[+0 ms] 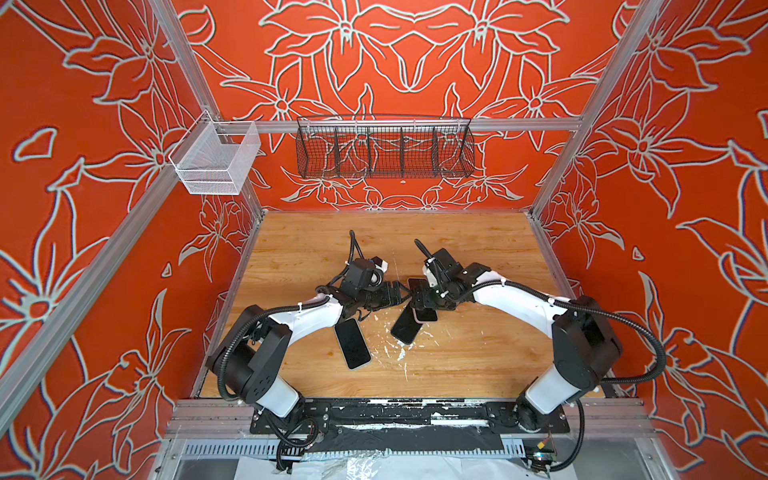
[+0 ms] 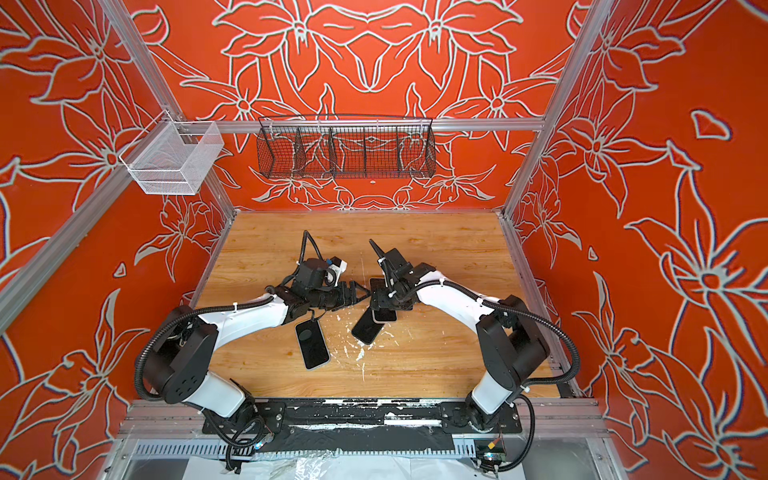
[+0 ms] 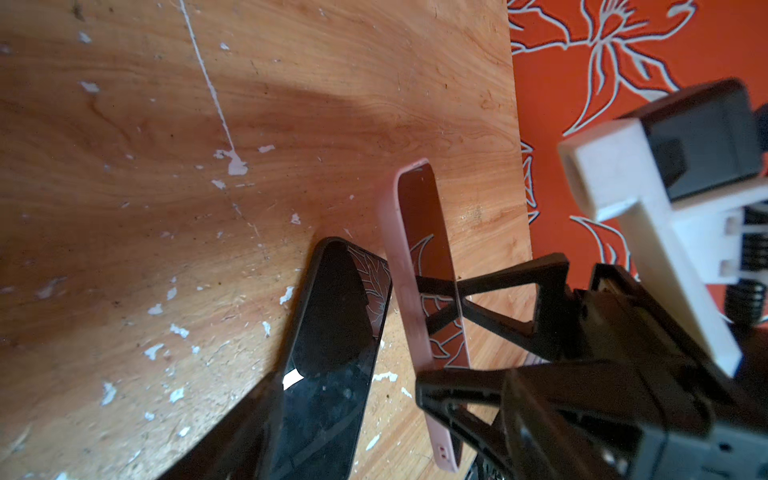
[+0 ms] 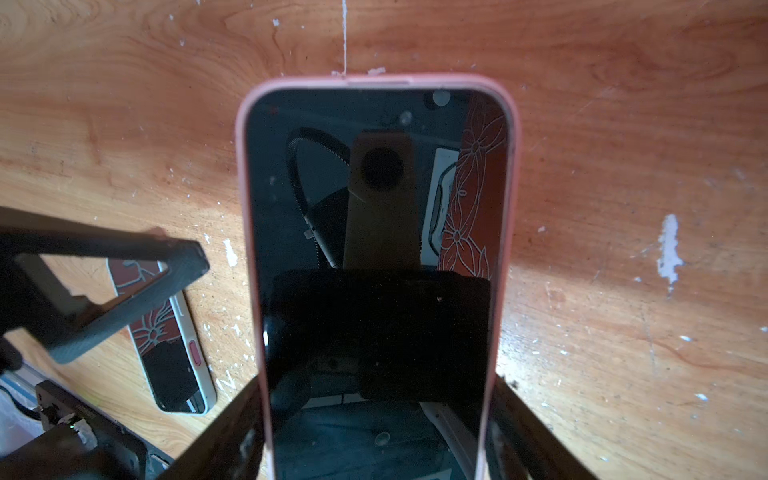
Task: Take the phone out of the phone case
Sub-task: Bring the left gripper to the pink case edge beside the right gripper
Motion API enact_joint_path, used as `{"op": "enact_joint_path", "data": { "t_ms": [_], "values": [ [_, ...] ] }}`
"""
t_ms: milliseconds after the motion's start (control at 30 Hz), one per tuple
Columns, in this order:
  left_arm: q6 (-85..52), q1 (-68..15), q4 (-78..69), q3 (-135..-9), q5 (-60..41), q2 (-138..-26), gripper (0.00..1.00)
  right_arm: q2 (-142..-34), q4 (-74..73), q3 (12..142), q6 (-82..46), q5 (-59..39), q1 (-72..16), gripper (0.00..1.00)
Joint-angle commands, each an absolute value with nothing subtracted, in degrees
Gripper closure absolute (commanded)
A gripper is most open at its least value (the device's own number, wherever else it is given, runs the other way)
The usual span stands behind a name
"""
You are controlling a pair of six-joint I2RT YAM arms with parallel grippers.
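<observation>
Above the surface (image 1: 478, 249), we hold the phone (image 4: 374, 208).
Right claw (image 4: 374, 419) clasps its pink phone case (image 3: 399, 270); left claw (image 3: 438, 338) gapes alongside.

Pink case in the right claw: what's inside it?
A phone with a dark, reflective screen fills the pink case, which the right gripper grips by its sides. The phone's back and the case's inside are covered.

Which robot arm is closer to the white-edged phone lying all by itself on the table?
Left. The left arm passes close by the far end of the white-edged phone. The right arm is off on the other side, past the black phone.
</observation>
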State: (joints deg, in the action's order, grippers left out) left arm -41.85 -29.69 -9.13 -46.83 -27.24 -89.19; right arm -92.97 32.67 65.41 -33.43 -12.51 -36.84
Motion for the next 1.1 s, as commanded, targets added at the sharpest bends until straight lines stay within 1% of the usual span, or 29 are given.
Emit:
{"op": "enact_joint_path", "data": {
  "t_ms": [0, 333, 433, 633, 667, 1067],
  "values": [
    [-43.21, -30.30, -11.73, -48.51, -26.42, -90.36, 0.23, -89.92, 31.04, 66.11, -33.40, -14.49, -38.19, 0.61],
    [-46.23, -30.85, -14.13, -48.75, -25.62, -92.20, 0.37, -87.88, 30.51, 64.78, -33.43, -15.02, -38.91, 0.61],
    [-46.82, -30.94, -14.57, -48.93, -25.58, -92.46, 0.46, -87.60, 30.50, 64.69, -33.39, -15.20, -39.00, 0.61],
    [-48.49, -31.16, -16.85, -48.61, -26.28, -92.97, 0.68, -87.13, 30.27, 64.08, -33.44, -15.21, -39.34, 0.61],
    [-48.67, -31.19, -17.05, -48.54, -26.36, -92.99, 0.70, -87.07, 30.19, 63.99, -33.49, -15.27, -39.33, 0.61],
    [-50.60, -33.12, -19.01, -48.53, -26.63, -94.55, 0.70, -86.88, 29.36, 63.39, -33.39, -15.99, -39.70, 0.61]
  ]
}}
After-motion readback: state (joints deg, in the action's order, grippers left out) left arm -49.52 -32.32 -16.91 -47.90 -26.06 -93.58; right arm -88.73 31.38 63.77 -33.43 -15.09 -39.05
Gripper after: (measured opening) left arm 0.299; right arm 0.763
